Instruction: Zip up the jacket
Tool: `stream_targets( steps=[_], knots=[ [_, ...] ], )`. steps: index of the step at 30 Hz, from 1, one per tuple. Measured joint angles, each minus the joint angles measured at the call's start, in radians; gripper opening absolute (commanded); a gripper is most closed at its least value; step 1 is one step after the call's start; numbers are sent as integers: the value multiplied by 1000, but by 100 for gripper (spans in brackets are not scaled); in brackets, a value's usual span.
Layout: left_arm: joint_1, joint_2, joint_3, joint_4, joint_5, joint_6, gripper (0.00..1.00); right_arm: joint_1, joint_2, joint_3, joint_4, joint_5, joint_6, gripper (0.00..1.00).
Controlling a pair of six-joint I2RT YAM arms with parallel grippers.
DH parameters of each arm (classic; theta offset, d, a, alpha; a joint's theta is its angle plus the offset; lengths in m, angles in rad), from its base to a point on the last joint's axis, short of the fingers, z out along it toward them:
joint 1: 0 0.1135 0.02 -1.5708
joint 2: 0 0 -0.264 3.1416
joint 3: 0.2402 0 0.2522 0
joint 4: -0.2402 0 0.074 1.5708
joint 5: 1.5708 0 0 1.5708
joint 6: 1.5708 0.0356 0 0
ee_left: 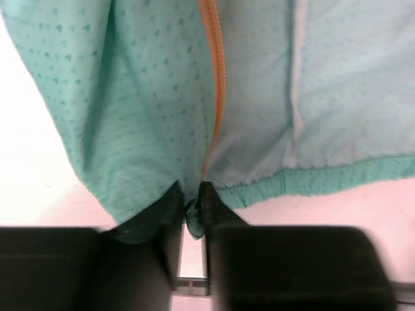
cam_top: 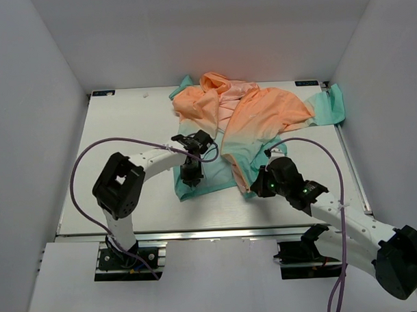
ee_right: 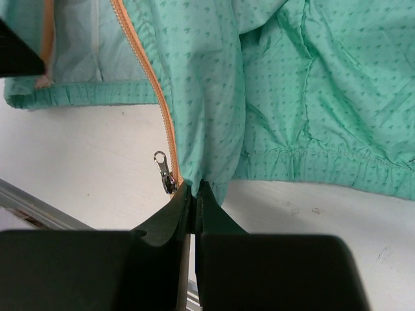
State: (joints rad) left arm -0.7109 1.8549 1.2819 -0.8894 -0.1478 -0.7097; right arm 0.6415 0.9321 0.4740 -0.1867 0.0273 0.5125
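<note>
Pinching the teal hem of one jacket [cam_top: 262, 116], the left hand [ee_left: 192, 194] is clamped at the foot of the orange zipper [ee_left: 214, 84]. The right hand [ee_right: 192, 191] is clamped on the hem beside the single slider [ee_right: 167, 176]. The jacket lies crumpled on the table [cam_top: 125, 125].

The jacket [cam_top: 262, 116] lies crumpled on the table [cam_top: 125, 125].

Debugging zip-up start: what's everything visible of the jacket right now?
The jacket is thin, dotted-weave fabric, peach-orange up top fading to teal at hem and sleeve ends. It lies rumpled and unzipped on the table, front panels apart, each edged with orange zipper tape. A metal slider sits at the bottom of the right-hand panel. The left fingers pinch one panel's elastic hem at the zipper's end; the right fingers pinch the other's hem beside the slider.
</note>
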Motion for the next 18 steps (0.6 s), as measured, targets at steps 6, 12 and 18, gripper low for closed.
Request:
stream_targets(
  steps=[6, 12, 18],
  knots=[
    [0, -102, -8, 11, -5, 24, 17, -1, 43, 0, 0, 4, 2, 0],
    [0, -197, -40, 50, 0, 42, 0, -13, 76, 0, 1, 6, 4, 0],
    [0, -229, -127, 116, 45, 50, 0, -14, 82, 0, 3, 0, 4, 0]
  ],
)
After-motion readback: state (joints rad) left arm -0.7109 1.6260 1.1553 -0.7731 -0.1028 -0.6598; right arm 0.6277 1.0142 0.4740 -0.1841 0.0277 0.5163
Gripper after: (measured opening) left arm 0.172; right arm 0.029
